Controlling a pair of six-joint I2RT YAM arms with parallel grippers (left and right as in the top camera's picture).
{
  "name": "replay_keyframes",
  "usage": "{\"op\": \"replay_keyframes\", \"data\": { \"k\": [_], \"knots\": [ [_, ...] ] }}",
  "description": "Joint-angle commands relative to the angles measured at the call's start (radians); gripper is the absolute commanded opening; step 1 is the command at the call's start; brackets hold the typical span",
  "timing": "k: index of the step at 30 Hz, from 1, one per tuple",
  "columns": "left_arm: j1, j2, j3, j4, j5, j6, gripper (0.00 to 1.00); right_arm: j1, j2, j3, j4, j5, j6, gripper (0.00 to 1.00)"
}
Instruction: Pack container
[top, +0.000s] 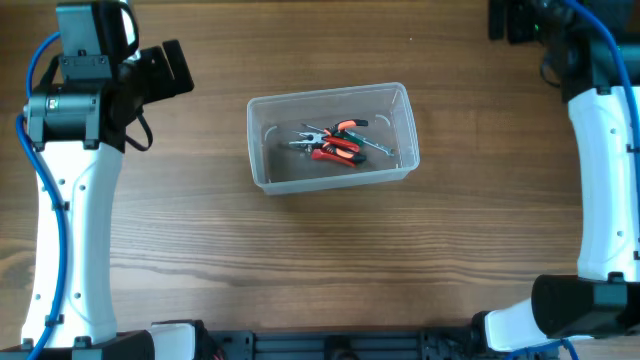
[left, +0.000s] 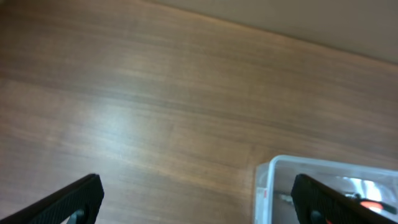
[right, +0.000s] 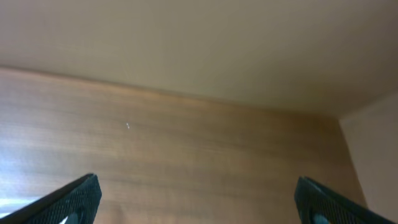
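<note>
The clear plastic container stands mid-table. Inside lie pliers with red and black handles and a small metal tool. My left gripper hovers to the container's upper left, apart from it, open and empty. In the left wrist view the left gripper frames bare wood, with the container's corner just inside the right finger and a red bit of the pliers behind it. My right gripper sits at the far upper right, away from the container. In its wrist view the right gripper stands wide open over bare table.
The wooden table spreads around the container. Both white arm links run along the left and right sides. A beige wall rises behind the table's far edge in the right wrist view.
</note>
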Motion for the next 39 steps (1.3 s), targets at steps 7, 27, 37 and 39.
{"op": "replay_keyframes", "data": {
  "k": [7,27,37,39],
  "knots": [
    [-0.012,-0.33,-0.35,0.168,-0.034,0.01,1.0,-0.068,-0.445,-0.441,0.153,-0.074,0.074,1.0],
    [-0.012,-0.927,-1.077,0.557,-0.085,0.222,1.0,-0.068,-1.016,-1.282,0.424,-0.094,0.035,1.0],
    [-0.012,-0.927,-1.077,0.424,-0.085,0.222,1.0,-0.068,-0.878,-1.282,0.42,-0.094,0.035,1.0],
    [-0.012,-0.927,-1.077,0.391,-0.085,0.222,1.0,-0.068,-0.819,-1.282,0.42,-0.094,0.034,1.0]
  ]
}}
